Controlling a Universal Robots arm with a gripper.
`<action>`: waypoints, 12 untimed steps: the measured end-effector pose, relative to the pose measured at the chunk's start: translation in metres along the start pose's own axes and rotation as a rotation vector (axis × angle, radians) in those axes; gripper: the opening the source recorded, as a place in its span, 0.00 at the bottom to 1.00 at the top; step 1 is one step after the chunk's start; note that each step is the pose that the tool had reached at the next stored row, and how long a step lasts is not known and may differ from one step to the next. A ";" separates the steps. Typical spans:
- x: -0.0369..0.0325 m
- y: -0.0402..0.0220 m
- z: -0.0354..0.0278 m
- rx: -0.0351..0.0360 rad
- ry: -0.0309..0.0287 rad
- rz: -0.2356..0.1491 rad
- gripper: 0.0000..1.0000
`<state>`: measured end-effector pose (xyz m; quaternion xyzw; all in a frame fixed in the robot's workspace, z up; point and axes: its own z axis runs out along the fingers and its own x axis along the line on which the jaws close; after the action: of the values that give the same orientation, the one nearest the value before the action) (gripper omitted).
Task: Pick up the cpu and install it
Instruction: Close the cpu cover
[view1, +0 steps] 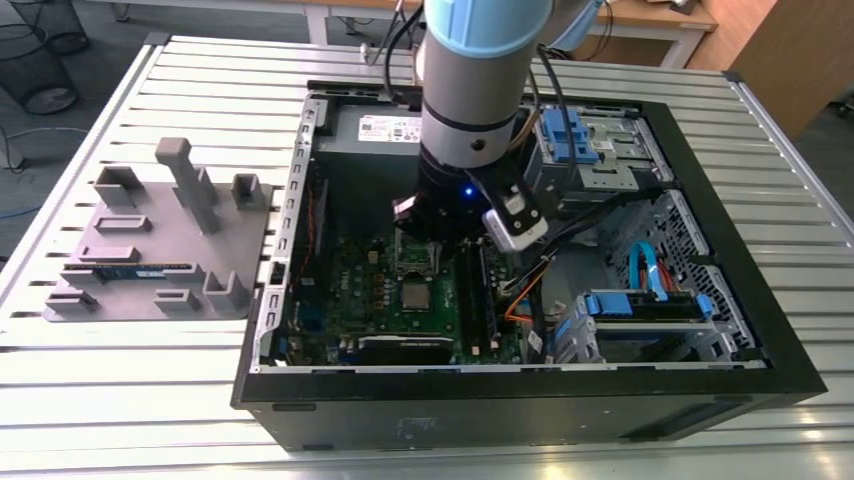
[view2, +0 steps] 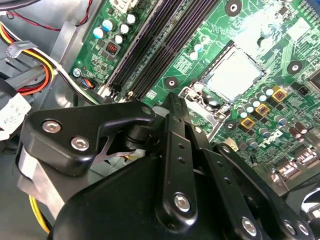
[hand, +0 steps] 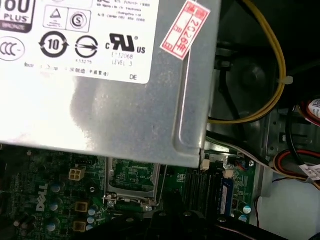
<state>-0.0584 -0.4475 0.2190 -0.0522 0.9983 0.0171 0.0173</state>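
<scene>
The cpu (view2: 234, 75) sits seated on the board (view2: 280, 30), with the gripper (view2: 172, 107) just beside it (shut, holding nothing). A sideways nudge could snag the open latch frame (view2: 197, 97) and unseat the chip.

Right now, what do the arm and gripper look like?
The arm is a silver-grey cylinder with a light-blue cap, a black wrist section with a small blue light, black cables alongside and a white-grey camera module mounted. The gripper is matte black linkage bars with silver screw heads.
</scene>
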 end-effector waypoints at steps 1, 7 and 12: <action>-0.0003 0.0005 0.0001 0.0000 0.0000 0.000 0.11; -0.0004 0.0017 0.0002 -0.0001 0.0000 0.000 0.11; -0.0011 0.0065 0.0007 -0.0001 -0.0001 0.000 0.11</action>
<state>-0.0580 -0.4409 0.2185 -0.0522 0.9983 0.0171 0.0173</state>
